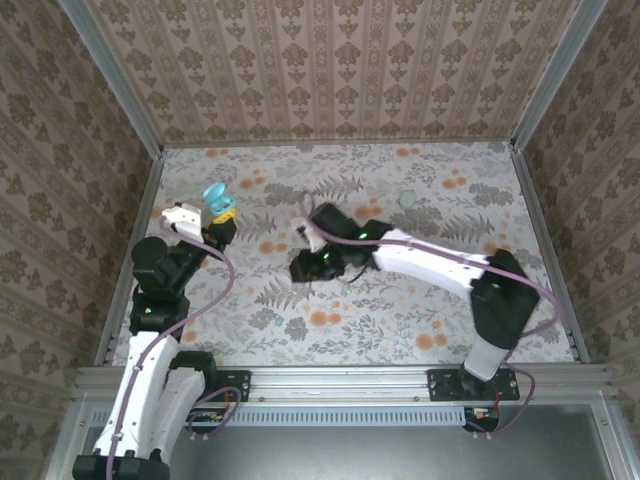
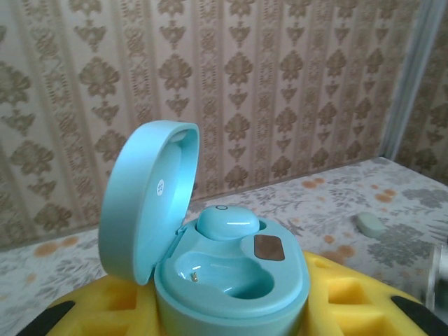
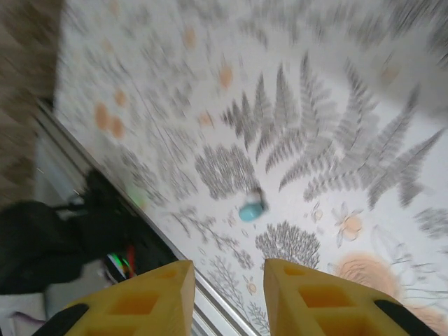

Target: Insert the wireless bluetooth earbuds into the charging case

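Nearest the front rail, a teal earbud point(image 1: 280, 323) is lying on the flowered bench point(image 1: 420, 300), apart from both arms. Beyond it, over mid-bench, the right fingers point(image 3: 157, 297) are hovering slightly parted, with nothing between them. To the left, the left fingers point(image 2: 350, 297) are gripping the open teal charging case point(image 2: 231, 280), its lid tilting back. A second earbud point(image 2: 227, 222) is sitting in its far socket. Farther off, a pale green piece point(image 2: 371, 224) is lying alone.

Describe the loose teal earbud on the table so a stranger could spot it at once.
Look along the table's near edge, left of the middle. Just in from it lies the earbud. It is tiny and bright teal, unlike the orange printed flowers beside it.
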Robot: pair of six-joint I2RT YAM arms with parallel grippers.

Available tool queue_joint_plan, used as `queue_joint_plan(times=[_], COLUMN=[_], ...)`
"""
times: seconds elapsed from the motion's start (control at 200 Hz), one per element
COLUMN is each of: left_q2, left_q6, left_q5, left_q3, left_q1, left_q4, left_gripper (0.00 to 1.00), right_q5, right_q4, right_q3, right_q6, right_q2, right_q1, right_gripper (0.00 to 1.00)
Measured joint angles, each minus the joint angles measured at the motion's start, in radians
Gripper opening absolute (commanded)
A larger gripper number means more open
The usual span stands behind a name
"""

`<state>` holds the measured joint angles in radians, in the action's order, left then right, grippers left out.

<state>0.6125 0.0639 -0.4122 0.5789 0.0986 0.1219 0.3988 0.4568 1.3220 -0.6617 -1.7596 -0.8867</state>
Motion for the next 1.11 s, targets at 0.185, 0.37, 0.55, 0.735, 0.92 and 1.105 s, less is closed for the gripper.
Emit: queue_joint_plan(times=[0.185, 0.37, 0.55, 0.735, 0.92, 1.105], left_q2=[-0.059, -0.111, -0.151, -0.171, -0.174, -0.174], left_q6=[0.016, 0.019, 0.019, 0.019, 0.019, 0.023], left_q5=[0.014, 0.025, 0.034, 0.047, 0.047, 0.047], left_q3=[0.000, 0.000, 0.000, 0.000, 0.000, 0.000], left_q1=[-0.049, -0.056, -0.061, -0.061, -0.061, -0.061], left_q4=[-0.063, -0.106, -0.137, -0.146, -0.146, -0.146], left_gripper=[0.34, 0.34, 0.34, 0.34, 0.34, 0.35], right_q5=[-0.033, -0.100, -0.160, -0.168, -0.178, -0.198], right_q4=[0.042, 0.131, 0.212, 0.280, 0.332, 0.381], right_q3=[0.092, 0.241, 0.355, 0.406, 0.468, 0.518], right_q6=[-0.002, 0.031, 0.082, 0.114, 0.140, 0.161], right_q2=[-0.214, -0.325, -0.387, -0.445, -0.504, -0.526], right_q1=[-0.113, -0.141, -0.145, -0.148, -0.161, -0.172], right_gripper=[0.44, 0.47, 0.45, 0.44, 0.42, 0.36])
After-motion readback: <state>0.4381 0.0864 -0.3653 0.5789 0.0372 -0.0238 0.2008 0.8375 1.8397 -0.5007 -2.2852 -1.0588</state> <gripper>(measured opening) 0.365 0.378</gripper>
